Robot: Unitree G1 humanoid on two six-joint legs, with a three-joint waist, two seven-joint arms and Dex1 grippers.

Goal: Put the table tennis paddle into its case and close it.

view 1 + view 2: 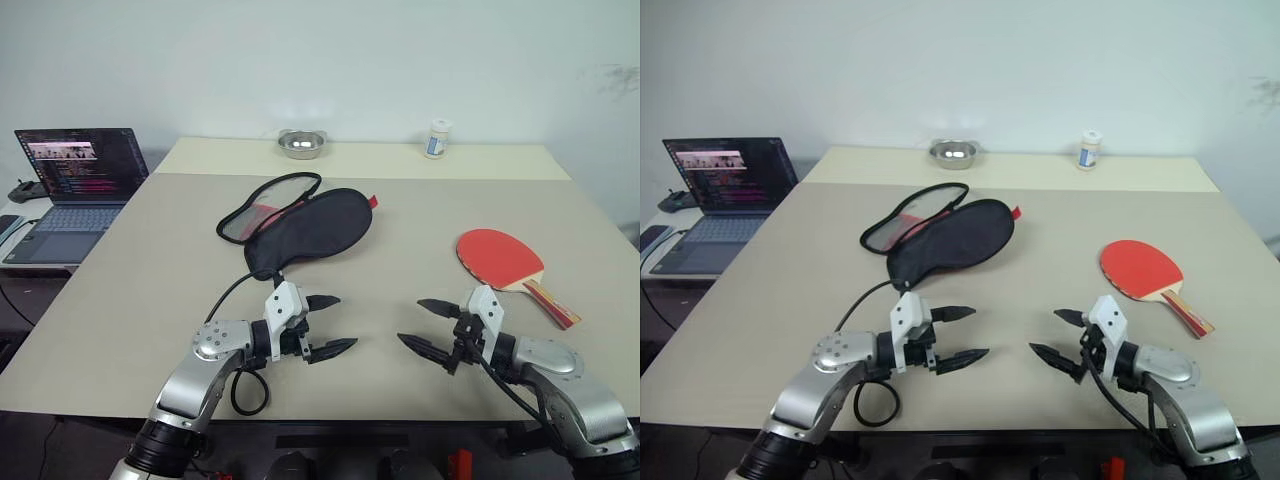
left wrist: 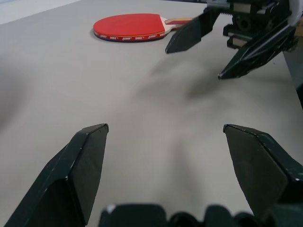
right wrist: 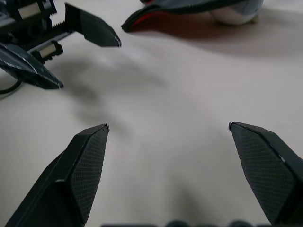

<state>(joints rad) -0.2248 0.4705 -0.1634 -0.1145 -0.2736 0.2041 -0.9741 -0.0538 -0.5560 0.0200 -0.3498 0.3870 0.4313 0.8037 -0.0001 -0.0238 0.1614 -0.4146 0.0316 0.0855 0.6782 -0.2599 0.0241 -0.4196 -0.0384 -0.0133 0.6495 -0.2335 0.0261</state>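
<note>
On table (image 1: 150, 300), paddle (image 1: 500, 257), unzipped case (image 1: 305, 228)

The laptop (image 1: 75, 190) screen text is too small to read, and the case (image 3: 189, 9) is cut off by the right wrist view's edge.

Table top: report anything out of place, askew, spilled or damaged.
Nothing spilled or damaged. The case lies unzipped with its flap folded back, and the table tennis paddle lies flat, apart from it to the right. Both fit a task not yet begun. The left gripper and right gripper are open, holding nothing.
</note>
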